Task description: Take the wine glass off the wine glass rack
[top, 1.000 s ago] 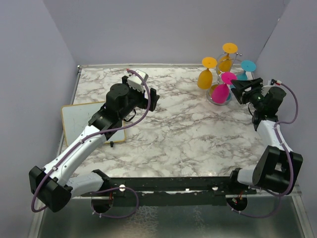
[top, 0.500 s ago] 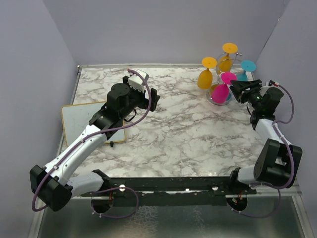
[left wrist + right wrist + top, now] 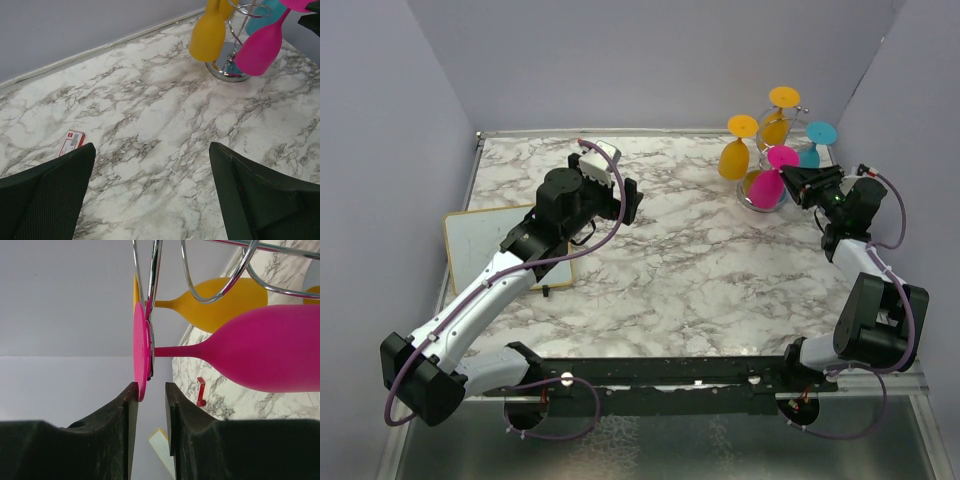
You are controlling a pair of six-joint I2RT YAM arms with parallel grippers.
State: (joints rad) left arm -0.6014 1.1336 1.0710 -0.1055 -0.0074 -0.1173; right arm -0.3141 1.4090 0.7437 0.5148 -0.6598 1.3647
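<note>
The right arm reached to the far right corner, its right gripper [image 3: 152, 390] at the pink wine glass's [image 3: 270, 352] foot, jaws barely apart about the rim. I could not tell whether they gripped it. The glass hung on the wine glass rack [image 3: 226, 71] — bowl down, foot up, axis tilted.

All three views share the wine glass rack [image 3: 226, 73]: overhead from behind, left wrist from afar, right wrist close up.
</note>
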